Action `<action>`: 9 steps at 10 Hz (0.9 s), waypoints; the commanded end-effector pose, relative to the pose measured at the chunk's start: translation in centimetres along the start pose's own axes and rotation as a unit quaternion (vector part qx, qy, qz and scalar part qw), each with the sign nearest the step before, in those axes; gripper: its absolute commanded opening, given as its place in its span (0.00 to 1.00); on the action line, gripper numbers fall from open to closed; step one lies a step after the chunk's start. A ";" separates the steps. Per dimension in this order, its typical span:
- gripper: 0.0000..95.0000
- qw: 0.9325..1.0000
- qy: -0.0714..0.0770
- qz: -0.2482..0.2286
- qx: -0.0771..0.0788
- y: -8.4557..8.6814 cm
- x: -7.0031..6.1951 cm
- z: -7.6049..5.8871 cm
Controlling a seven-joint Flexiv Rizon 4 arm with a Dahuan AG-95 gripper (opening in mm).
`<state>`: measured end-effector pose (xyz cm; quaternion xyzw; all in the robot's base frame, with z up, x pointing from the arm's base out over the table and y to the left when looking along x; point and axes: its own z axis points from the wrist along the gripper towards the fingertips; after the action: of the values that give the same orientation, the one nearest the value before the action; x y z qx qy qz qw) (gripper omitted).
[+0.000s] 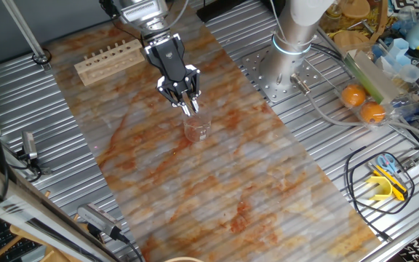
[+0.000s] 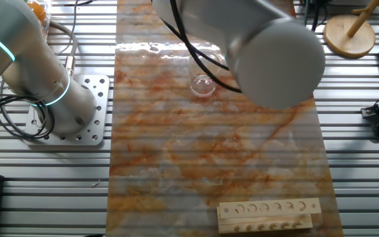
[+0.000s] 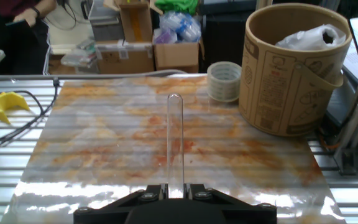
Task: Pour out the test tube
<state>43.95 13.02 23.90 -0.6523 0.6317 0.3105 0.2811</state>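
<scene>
Right now my gripper [image 3: 176, 191] is pinched shut on the test tube [image 3: 174, 143]. In the hand view the thin glass tube sticks straight out between my two fingers, with its round closed end far from me. That view looks at a slant across the table, so I think the tube is slanted too. I cannot tell if anything is inside it.

From one fixed view, my gripper [image 1: 188, 107] hangs just over the beaker [image 1: 197, 129], the wider clear glass on the marbled mat [image 1: 217, 182]. I cannot see the tube's open end, so I cannot say if it is over the glass.

I think I am in the pouring step. To do it well, I should tip slowly, keep the mouth of the tube over the beaker, and hold tight so the slick glass does not slip. I should not bump the beaker's rim, or it might fall over.

Other things sit around. The wooden rack [image 1: 109, 60] is at the far end of the mat, well apart from me. In the hand view a roll of tape [image 3: 224, 81] and a big cardboard bucket [image 3: 291, 68] stand on the mat near its edge, and a yellow thing [image 3: 5, 104] lies off to one side. None of them is in my way. In the other fixed view my own arm hides my hand.
</scene>
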 end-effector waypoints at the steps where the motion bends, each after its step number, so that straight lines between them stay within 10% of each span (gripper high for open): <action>1: 0.00 1.000 -0.004 -0.001 -0.001 -0.1 0.0 0.0; 9: 0.00 1.000 -0.011 0.006 -0.002 -0.1 0.0 0.0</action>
<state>44.16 13.03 23.94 -0.6452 0.6316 0.3216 0.2851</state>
